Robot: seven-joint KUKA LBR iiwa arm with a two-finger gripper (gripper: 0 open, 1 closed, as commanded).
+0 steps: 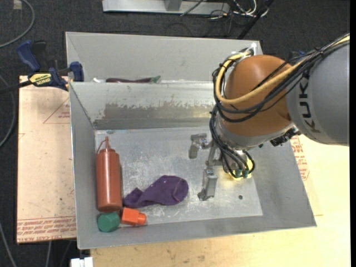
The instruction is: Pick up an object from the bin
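**A:** How much room is there round the gripper?

**B:** Plenty. The two-finger gripper point(201, 167) is low over a bare patch of floor in the grey metal bin point(139, 100). The floor is open on every side of it. The bin's sloped front wall is near, and the back wall lies somewhat farther off. The wall on the side away from the arm is farthest.

**A:** And the fingers?

**B:** They stand wide apart with only bare floor between them, so they grip nothing. I cannot tell whether the tips touch the floor.

**A:** What lies nearest?

**B:** A limp purple cloth lies flat just beside the front finger, on the side away from the arm. It is close to that finger but not touching it.

**A:** And beyond that?

**B:** There are 3 more things, all past the cloth and well apart from the gripper. A small orange plastic cone-shaped cap point(132, 217) sits at the cloth's tail. A round green lump point(108, 222) is just beside the cap, in the front corner. A tall red-brown squeeze bottle with a thin nozzle point(108, 179) lies along the far wall, its base by the green lump.
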